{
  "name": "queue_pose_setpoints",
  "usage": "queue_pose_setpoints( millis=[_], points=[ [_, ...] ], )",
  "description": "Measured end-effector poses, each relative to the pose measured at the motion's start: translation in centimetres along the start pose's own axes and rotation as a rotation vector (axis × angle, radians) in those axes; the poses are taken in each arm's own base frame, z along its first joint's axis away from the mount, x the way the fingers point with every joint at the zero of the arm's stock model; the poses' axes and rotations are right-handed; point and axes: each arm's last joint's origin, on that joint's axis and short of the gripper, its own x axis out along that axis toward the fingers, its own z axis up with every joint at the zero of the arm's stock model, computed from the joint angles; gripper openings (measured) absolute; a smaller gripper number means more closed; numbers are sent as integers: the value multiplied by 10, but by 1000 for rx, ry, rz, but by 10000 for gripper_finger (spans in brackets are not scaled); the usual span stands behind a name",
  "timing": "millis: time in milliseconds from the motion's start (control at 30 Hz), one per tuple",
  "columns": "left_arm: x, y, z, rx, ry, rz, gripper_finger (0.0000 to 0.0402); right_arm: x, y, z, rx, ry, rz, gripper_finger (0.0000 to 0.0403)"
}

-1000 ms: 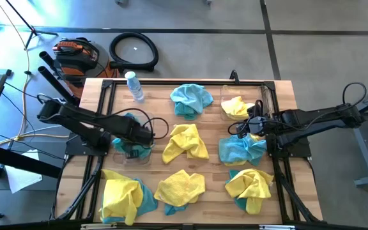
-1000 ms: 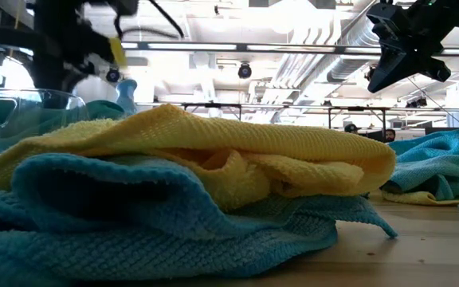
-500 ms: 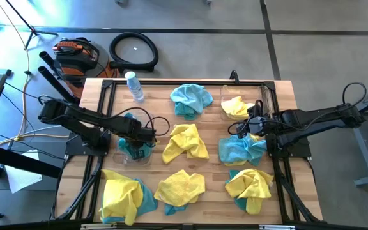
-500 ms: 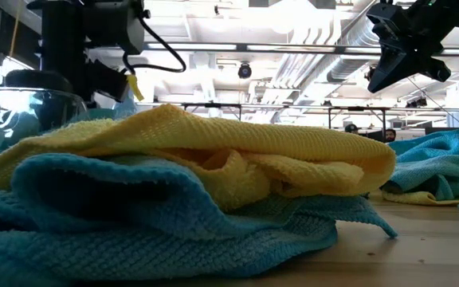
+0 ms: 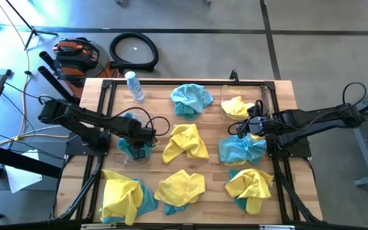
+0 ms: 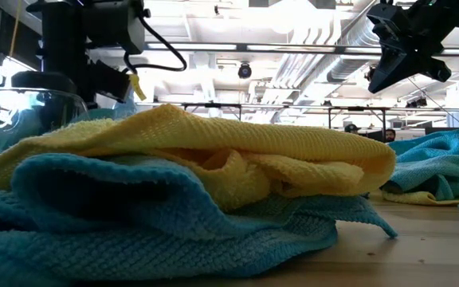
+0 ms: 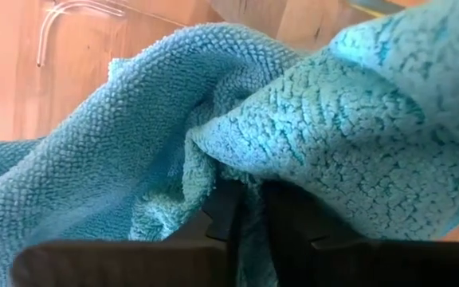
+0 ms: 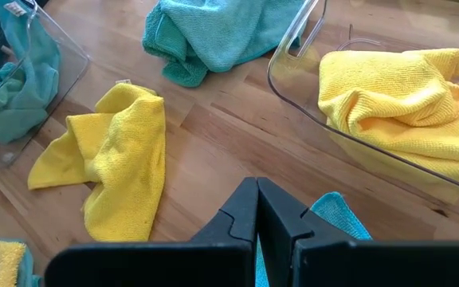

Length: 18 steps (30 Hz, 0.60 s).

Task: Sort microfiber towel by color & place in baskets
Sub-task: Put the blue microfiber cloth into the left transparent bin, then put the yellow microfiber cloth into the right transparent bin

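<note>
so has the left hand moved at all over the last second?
Yes. In the high view the left hand, over the clear plastic basket holding teal cloth, has shifted slightly toward the table's front edge, away from the clear water bottle.

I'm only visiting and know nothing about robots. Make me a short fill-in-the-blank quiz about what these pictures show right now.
1. The clear basket beside the right gripper holds a towel coloured ____.
2. The left gripper sits over the other basket, its fingers pressed into a ____ towel.
3. The right gripper's fingers are ____, with no towel between them.
4. At the table's far edge stands a clear water ____.

Missing words: yellow; teal; shut; bottle
</note>
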Motion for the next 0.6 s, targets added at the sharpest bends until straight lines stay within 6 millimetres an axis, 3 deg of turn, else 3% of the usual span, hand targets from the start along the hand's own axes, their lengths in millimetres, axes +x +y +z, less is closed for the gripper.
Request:
queue_pose_setpoints(
  millis=[267, 600],
  points=[
    [-14, 4, -6, -10, -13, -5, 78, 0, 0, 0, 0, 1, 0, 0],
    [-69, 10, -9, -71, -178, -73, 79, 0, 0, 0, 0, 1, 1, 0]
  ],
)
